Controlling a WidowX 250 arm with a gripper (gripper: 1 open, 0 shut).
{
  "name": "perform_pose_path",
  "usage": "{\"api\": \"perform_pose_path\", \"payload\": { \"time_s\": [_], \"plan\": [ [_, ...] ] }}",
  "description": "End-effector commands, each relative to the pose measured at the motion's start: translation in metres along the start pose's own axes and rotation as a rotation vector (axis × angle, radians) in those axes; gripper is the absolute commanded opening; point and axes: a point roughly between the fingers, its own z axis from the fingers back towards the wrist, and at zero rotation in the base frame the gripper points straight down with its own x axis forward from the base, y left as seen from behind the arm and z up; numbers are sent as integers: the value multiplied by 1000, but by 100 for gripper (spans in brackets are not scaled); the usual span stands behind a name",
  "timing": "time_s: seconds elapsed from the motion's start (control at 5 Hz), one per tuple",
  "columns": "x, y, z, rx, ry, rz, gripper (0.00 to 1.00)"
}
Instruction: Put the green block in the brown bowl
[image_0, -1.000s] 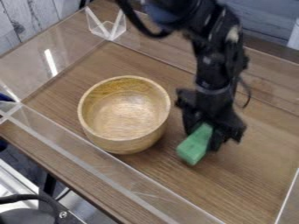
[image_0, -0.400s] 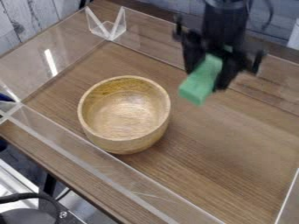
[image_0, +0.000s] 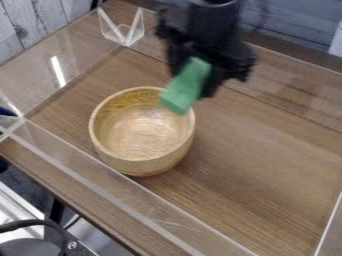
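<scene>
Block (image_0: 186, 84) pinched in gripper (image_0: 195, 72) jaws, tilted, in air over far-right rim of bowl (image_0: 142, 129), not touching it. Arm enters from top, gripper pointing steeply down.

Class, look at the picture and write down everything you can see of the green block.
The green block is a small bright green bar with flat, matte faces, plastic or painted wood by its look. It hangs tilted in the air, its upper end clamped in the black gripper, its lower end free. In the picture it sits over the far right rim of the brown bowl, not touching bowl or table.
</scene>
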Motion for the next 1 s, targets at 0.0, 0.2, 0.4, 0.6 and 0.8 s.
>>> {"api": "perform_pose_path", "payload": {
  "time_s": [0.0, 0.2, 0.4, 0.6, 0.8],
  "plan": [
    [-8, 42, -11, 33, -57, 56, 0],
    [-20, 77, -37, 67, -65, 92, 0],
    [-15, 46, -47, 8, -69, 111, 0],
    [-19, 13, -60, -58, -80, 114, 0],
    [-19, 19, -74, -59, -63, 129, 0]
  ]
}}
